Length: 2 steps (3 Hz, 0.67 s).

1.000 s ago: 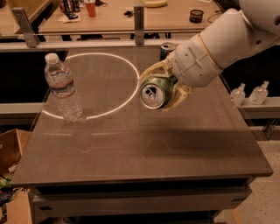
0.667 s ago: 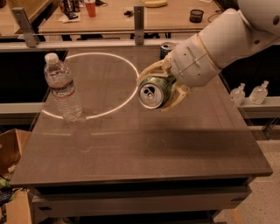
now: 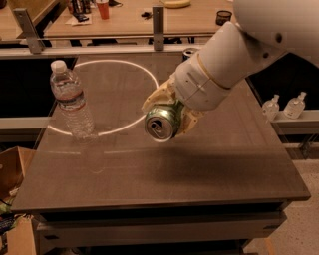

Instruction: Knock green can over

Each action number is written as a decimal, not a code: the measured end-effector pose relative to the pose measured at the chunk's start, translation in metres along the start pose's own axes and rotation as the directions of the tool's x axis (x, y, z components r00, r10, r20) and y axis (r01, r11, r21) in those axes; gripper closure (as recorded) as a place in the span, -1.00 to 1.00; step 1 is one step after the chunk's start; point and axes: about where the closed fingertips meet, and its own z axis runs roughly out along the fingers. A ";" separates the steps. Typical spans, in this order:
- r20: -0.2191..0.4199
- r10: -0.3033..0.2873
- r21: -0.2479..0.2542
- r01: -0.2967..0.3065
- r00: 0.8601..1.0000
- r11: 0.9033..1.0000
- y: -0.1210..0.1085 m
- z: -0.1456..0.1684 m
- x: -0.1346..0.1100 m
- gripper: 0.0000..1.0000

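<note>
At the near left corner, partly cut off by the frame edge, sits a cardboard box (image 3: 12, 167) beside the dark table (image 3: 164, 189). Over the middle of the table the tool (image 3: 168, 115) is clenched around the green can (image 3: 162, 124), its cream fingers (image 3: 155, 98) pressed on both sides of the can's body. The can is tipped onto its side with its silver top and pull-tab facing the camera, and a broad shadow lies on the table below it. The rear half of the can is hidden inside the grip and behind the white arm (image 3: 224, 69).

To the left a clear water bottle (image 3: 71, 101) stands upright, on the edge of a bright ring of light (image 3: 112, 97). Just beyond the arm, the top of another can (image 3: 189, 52) peeks out, mostly hidden. Off the right edge of the table stand two small bottles (image 3: 284, 105). Farthest back, a wooden table (image 3: 134, 20) carries a red cup (image 3: 103, 9), cut off at the top.
</note>
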 end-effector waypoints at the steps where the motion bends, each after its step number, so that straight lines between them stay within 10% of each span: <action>1: -0.034 -0.064 -0.090 0.061 0.997 0.994 0.008 0.015 0.001 1.00; 2: -0.071 -0.107 -0.210 0.090 0.992 0.974 0.026 0.028 0.005 1.00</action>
